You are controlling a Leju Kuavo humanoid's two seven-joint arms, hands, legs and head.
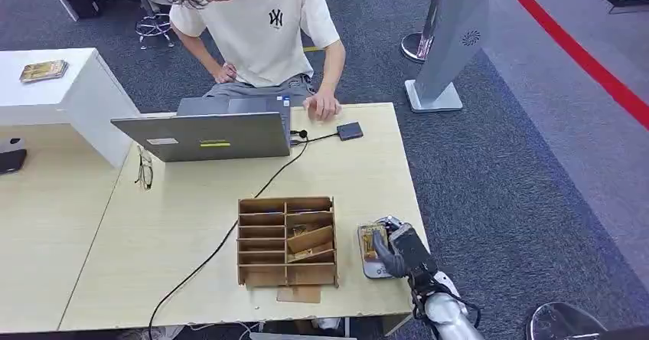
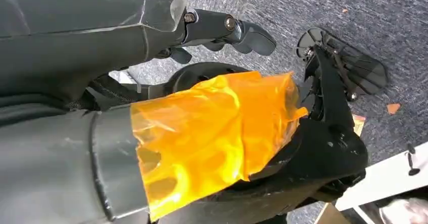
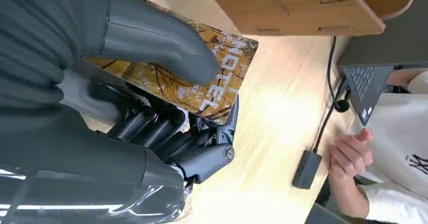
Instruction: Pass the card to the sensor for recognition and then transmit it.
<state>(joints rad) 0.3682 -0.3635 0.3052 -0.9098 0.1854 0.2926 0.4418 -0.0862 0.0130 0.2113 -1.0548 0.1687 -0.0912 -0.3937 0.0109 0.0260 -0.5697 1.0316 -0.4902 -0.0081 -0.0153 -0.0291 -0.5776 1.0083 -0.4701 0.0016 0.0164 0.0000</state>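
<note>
The right wrist view shows the right hand [image 3: 151, 113] gripping the card [image 3: 212, 82], thumb on top; the wooden organizer [image 1: 287, 240] holds card pieces.

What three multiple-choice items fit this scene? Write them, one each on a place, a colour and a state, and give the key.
1. Where does the wooden box stand?
A. on the table, close to the right hand
B. on a chair
C. on a shelf

2. What colour is the person's shirt?
A. red
B. white
C. green

3. How is the card now?
A. lying in the wooden box
B. held in the right hand
C. taken by the person

Key: 1 A, the head view shows the box on the tabletop next to the hand. 2 B, the shirt is plainly white. 3 B, the thumb presses the card against the fingers.
</note>
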